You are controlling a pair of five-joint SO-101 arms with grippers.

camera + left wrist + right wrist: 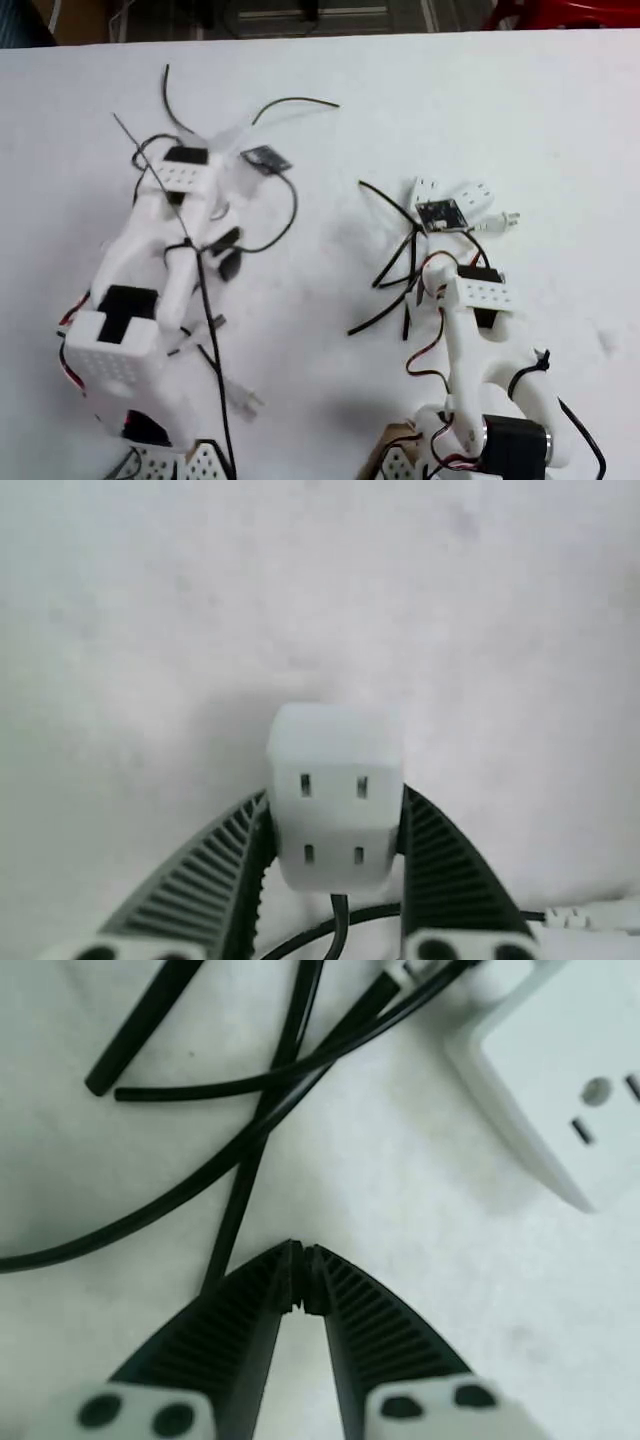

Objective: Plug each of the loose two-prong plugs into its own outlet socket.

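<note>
Left claw [335, 802]: clenched on a white socket block [335, 750], with a ribbed finger pressed to each side. The block's two pairs of slots face the wrist camera.
Under the left claw: a black cord [340, 922] runs beneath the block, over the white desk [560, 100].
Right claw [302, 1260]: clenched on nothing, tips touching, hanging just above the desk.
Past the right claw: several black leads [250, 1150] cross one another close to the tips. A second socket block [570, 1090] sits beyond them, its slots showing.
Arms, seen from above: the left arm [140, 260] and the right arm [480, 340] stand well apart.
Plugs: a loose plug [243, 398] lies on the desk near the left arm's base, prongs bare. Another plug [500, 219] lies beside the right arm's wrist, prongs pointing away from it. No socket in view has a plug in it.
</note>
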